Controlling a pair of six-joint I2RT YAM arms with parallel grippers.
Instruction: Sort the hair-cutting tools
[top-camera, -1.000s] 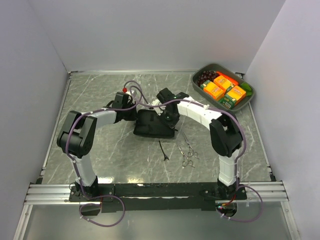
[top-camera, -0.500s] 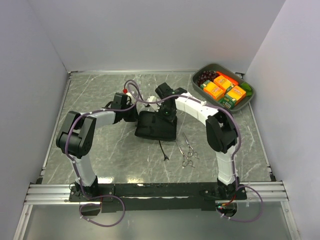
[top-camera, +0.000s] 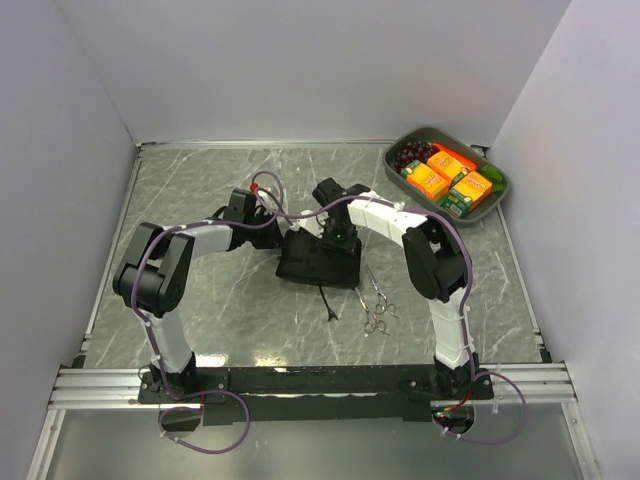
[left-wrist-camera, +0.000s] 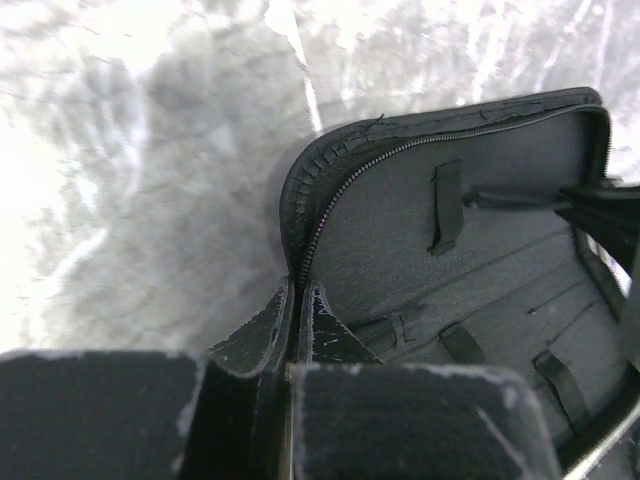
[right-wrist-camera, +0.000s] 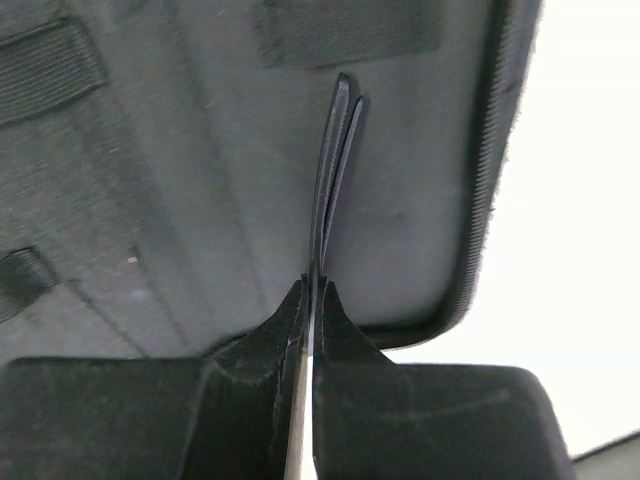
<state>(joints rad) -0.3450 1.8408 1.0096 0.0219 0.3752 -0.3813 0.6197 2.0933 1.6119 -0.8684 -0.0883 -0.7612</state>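
Observation:
The black zip case (top-camera: 312, 266) lies open in the middle of the table. My left gripper (top-camera: 273, 231) is shut on its zipper edge (left-wrist-camera: 300, 262) and holds the lid up; the grey lining with elastic loops (left-wrist-camera: 480, 270) shows. My right gripper (top-camera: 340, 239) is shut on a thin black hair clip (right-wrist-camera: 335, 160), whose tip points onto the case lining (right-wrist-camera: 200, 180). A second black hair clip (top-camera: 327, 301) lies on the table in front of the case. Two silver scissors (top-camera: 374, 284) (top-camera: 377, 321) lie to its right.
A grey tray (top-camera: 493, 199) with orange boxes, green packs and grapes stands at the back right corner. White walls close in the table on the left, back and right. The arms' bases sit on a rail (top-camera: 300, 382) at the near edge.
My right gripper has moved from the case's far edge down over the open case with the clip. The case has shifted slightly right and the left gripper went with it.

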